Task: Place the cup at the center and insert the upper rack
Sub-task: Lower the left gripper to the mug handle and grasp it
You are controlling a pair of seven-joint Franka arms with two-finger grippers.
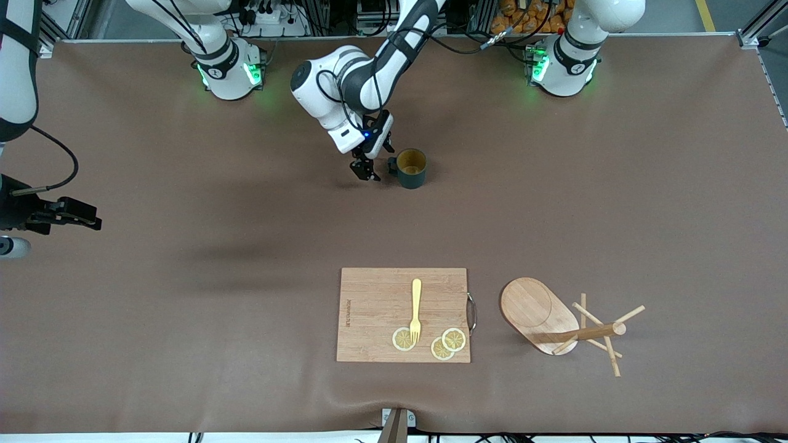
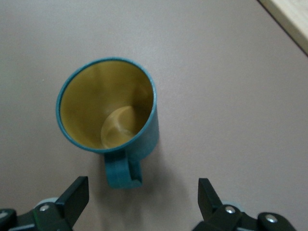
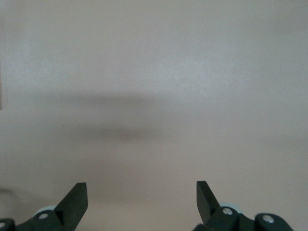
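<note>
Ideally the left gripper [image 1: 367,171], fingers spread just beside the upright cup [image 1: 410,168] at upper centre, squares on its handle [image 2: 122,172], while the right gripper [image 3: 142,204] waits open.

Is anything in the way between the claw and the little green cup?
Nothing visible. The left gripper hangs open right beside the cup, on its handle side, with only bare table between them. The right gripper waits open.
</note>
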